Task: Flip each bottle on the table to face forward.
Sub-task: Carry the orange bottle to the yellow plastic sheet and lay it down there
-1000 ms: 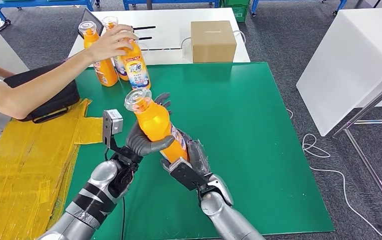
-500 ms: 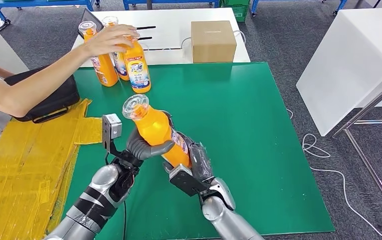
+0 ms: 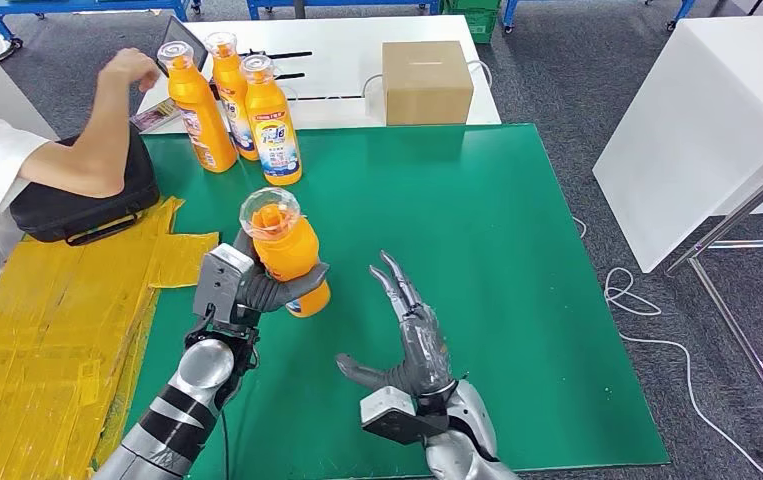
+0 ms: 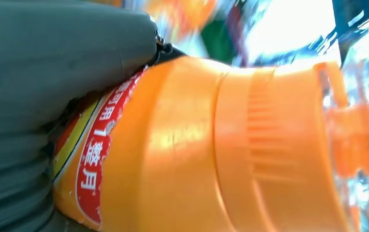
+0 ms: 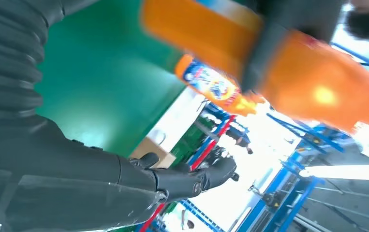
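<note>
My left hand (image 3: 257,287) grips an orange bottle (image 3: 285,252) with a clear cap, held upright above the green mat (image 3: 497,250). Up close in the left wrist view, the bottle (image 4: 211,150) shows its orange shoulder and red label against my grey thumb (image 4: 61,58). My right hand (image 3: 412,345) is open, fingers spread, to the right of the bottle and apart from it. The right wrist view looks past the hand (image 5: 76,159) at the blurred bottle (image 5: 288,63). Three orange bottles (image 3: 232,105) stand together at the mat's far left corner.
A person's arm (image 3: 87,150) is raised at the far left above a black bag (image 3: 67,205). A cardboard box (image 3: 425,82) sits on the white table behind. Yellow sheeting (image 3: 47,330) lies left of the mat. A white table (image 3: 697,120) stands at the right.
My right hand has let go of the bottle and drawn back, open. My left hand now holds it alone, more upright. The person's hand has left the three bottles and pulled back.
</note>
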### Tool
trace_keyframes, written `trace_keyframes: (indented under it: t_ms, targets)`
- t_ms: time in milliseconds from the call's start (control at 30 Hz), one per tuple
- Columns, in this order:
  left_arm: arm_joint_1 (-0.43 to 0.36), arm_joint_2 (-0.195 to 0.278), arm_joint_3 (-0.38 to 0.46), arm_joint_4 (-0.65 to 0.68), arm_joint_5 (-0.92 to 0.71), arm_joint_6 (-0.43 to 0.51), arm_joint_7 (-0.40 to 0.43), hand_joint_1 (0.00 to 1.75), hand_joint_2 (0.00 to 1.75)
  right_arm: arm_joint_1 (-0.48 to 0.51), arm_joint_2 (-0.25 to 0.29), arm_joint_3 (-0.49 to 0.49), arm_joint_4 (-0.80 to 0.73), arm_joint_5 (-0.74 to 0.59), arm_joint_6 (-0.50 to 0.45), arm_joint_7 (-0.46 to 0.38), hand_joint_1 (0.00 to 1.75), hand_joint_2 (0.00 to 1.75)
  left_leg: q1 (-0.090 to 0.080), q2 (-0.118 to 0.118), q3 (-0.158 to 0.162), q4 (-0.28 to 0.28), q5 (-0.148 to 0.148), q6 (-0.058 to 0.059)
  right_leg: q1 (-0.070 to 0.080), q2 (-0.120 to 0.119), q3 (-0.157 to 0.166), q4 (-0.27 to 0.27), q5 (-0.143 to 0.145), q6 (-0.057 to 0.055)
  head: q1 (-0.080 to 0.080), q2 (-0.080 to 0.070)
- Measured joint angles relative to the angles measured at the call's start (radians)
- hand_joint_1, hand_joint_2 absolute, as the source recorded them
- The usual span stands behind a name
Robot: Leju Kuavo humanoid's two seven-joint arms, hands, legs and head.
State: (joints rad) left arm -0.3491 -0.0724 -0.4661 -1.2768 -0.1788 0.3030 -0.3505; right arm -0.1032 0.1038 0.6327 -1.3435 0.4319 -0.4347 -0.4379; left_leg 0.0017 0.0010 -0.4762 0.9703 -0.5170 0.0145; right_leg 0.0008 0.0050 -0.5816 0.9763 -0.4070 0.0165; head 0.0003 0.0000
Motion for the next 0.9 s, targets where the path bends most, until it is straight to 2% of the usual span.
trace_keyframes:
  t_ms: [67,133,500,567,633,733,800,833,900]
  targets:
    - [0.0,0.005,0.001,-0.003,-0.161,0.093,0.002,1.75,1.75,0.025,-0.02,-0.01,-0.072,-0.023,0.031,-0.004,0.0,1.75,0.0,-0.001,0.0,0.0,0.0,0.0,0.0,-0.001,0.0,0.0,0.0,0.0,0.0,0.0]
    - [0.0,0.008,0.001,-0.003,-0.219,0.122,0.004,1.75,1.75,0.041,-0.035,-0.019,-0.124,-0.03,0.045,-0.005,0.0,1.75,0.0,0.001,0.0,0.0,0.0,0.0,-0.001,0.0,0.0,0.0,0.0,0.0,0.0,0.0]
    - [0.0,0.013,0.001,-0.008,-0.225,0.128,0.007,1.75,1.75,0.067,-0.064,-0.028,-0.213,-0.033,0.055,-0.007,0.0,1.75,0.0,0.001,0.0,0.0,0.0,0.0,-0.001,0.0,0.0,0.0,0.0,0.0,0.0,0.0]
    - [-0.001,0.014,0.001,-0.008,-0.266,0.137,0.023,1.75,1.75,0.069,-0.065,-0.03,-0.217,-0.039,0.056,-0.014,0.0,1.75,0.0,0.001,0.0,0.0,0.0,0.0,-0.001,0.0,0.0,0.0,0.0,0.0,0.0,0.0]
    - [-0.004,0.018,0.0,-0.008,-0.423,0.185,0.082,1.75,1.75,0.074,-0.066,-0.039,-0.23,-0.044,0.06,-0.025,0.0,1.75,0.0,0.001,0.0,0.0,0.0,0.0,-0.001,0.0,0.0,0.0,0.0,0.0,0.0,0.0]
    - [-0.02,0.039,0.001,0.005,-0.908,0.281,0.256,1.75,1.75,0.088,-0.069,-0.068,-0.271,-0.045,0.08,-0.033,0.0,1.75,0.0,0.001,0.0,0.0,0.0,0.0,-0.001,0.0,0.0,0.0,0.0,0.0,0.0,0.0]
    - [-0.037,0.06,0.004,0.031,-1.203,0.298,0.356,1.75,1.75,0.096,-0.072,-0.09,-0.302,-0.056,0.096,-0.034,0.0,1.75,0.0,0.001,0.0,0.0,0.0,0.0,-0.001,0.0,0.0,0.0,0.0,0.0,0.0,0.0]
    - [-0.047,0.073,0.005,0.05,-1.297,0.295,0.395,1.75,1.75,0.1,-0.073,-0.101,-0.317,-0.066,0.103,-0.034,0.0,1.75,0.0,0.001,0.0,0.0,0.0,0.0,-0.001,0.001,0.0,0.0,0.0,0.0,0.0,0.0]
    - [-0.077,0.103,0.0,0.104,-1.375,0.274,0.469,1.75,1.75,0.109,-0.076,-0.128,-0.343,-0.086,0.115,-0.034,0.0,1.75,0.0,0.001,0.001,0.0,0.0,0.0,0.0,0.001,0.0,0.0,0.0,0.0,0.0,0.0]
